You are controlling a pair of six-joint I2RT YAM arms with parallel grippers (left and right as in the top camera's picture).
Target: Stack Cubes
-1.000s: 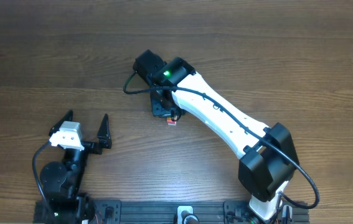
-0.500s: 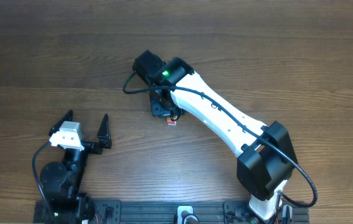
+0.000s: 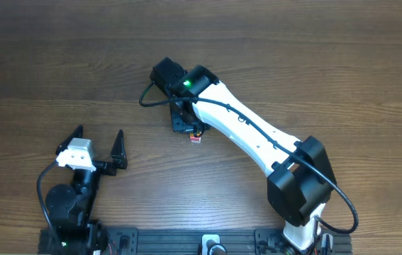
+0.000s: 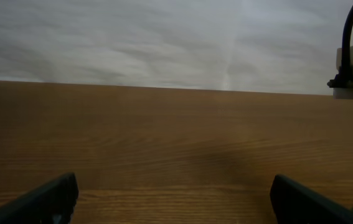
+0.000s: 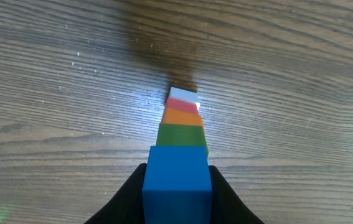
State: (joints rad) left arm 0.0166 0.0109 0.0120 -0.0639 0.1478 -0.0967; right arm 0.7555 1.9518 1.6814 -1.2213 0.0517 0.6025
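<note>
Right jaws are clamped on the two sides of a bright blue cube [image 5: 177,186], held at the top of a slim column: green cube [image 5: 181,135], orange cube [image 5: 182,116], red cube [image 5: 183,106], and white cube [image 5: 184,95] lowest, on the brown wood-grain worktop [image 5: 51,93]. Left jaws stand spread wide and empty near their own base, well apart. Whether blue rests fully on green I cannot tell. Released short or off-centre, or dragged by a finger on opening, it could topple the column. No writing is readable on any cube.

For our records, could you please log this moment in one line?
right jaws shut on blue cube over stack | left jaws open
</note>
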